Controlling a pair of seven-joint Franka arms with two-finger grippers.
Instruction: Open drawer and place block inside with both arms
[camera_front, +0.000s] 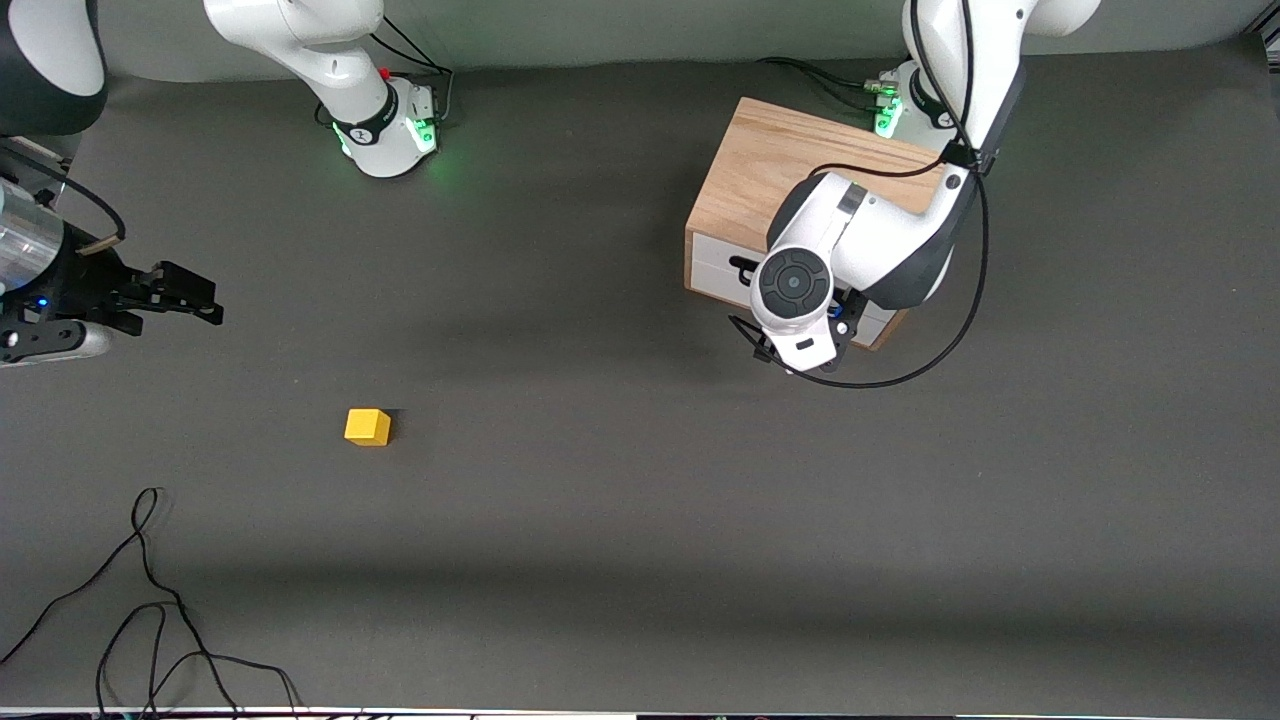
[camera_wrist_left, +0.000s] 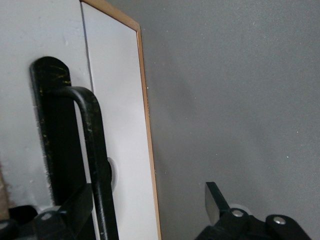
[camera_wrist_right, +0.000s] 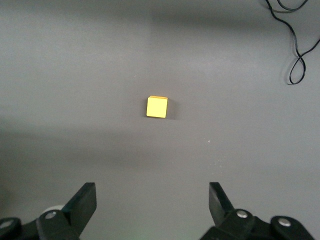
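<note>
Landmark is the oak box (camera_front: 775, 170).

- Surface: dark grey matte table (camera_front: 640, 500), one flat mat, soft shadow bands across it. A pale wall strip runs along the top edge of the front view; nothing more of the room shows.
- Oak box sits at the left arm's end of the table, just in front of the left arm's green-lit base (camera_front: 885, 115).
- Drawer (camera_front: 725, 265) is in the box, white front panel flush with the box face, i.e. closed. Black wire handle (camera_wrist_left: 95, 165) stands off the panel.
- Left gripper (camera_wrist_left: 147, 207) is right at the drawer front, fingers spread, released. In the left wrist view one finger (camera_wrist_left: 80, 205) is at the handle bar and the other is off the panel's edge, over bare table. Bar lies between them; not clenched on it. Can't tell whether the near finger touches the bar.
- Block (camera_front: 368, 427): yellow cube, flat on the table, well apart from the box, toward the right arm's end and nearer the front camera than the box. Untouched.
- Right gripper (camera_front: 185, 295) is up in the air over bare table at the right arm's end, well apart from the box, fingers wide apart, holding nothing. Right wrist view has the block centred between its fingers (camera_wrist_right: 82, 202), farther out.
- Loose black cable (camera_front: 150, 600) on the table, nearer the front camera than the block, far from the box.
</note>
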